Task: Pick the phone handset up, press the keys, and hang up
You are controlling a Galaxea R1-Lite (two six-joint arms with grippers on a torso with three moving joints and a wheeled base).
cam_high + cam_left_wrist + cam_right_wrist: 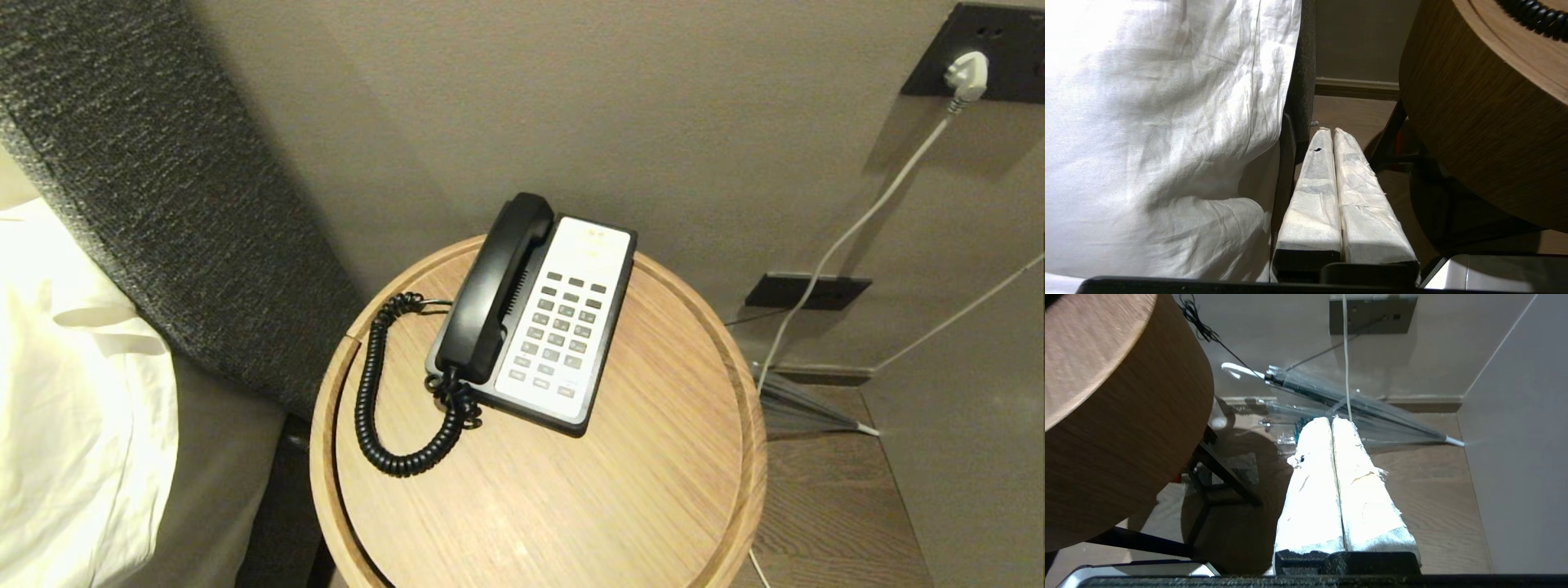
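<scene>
Head view: you are looking down on a round wooden bench with the phone base sitting just past its centre; neither arm is showing here.
Phone handset: it is lying in its cradle along the 9 o'clock side of the base, its coiled cord looping out toward 8 o'clock on the bench top.
Keys: they are sitting in the white faceplate, at 3 o'clock of the handset, untouched.
Left wrist view: only here are you seeing the left gripper, hanging low between the white bed sheet and the bench's side, fingers pressed together on nothing.
Right wrist view: only here are you seeing the right gripper, hanging below the bench's rim over the wooden floor, fingers closed and empty, with a clear umbrella lying beyond them.
Wall: a white plug is sitting in a socket at 2 o'clock of the phone.
</scene>
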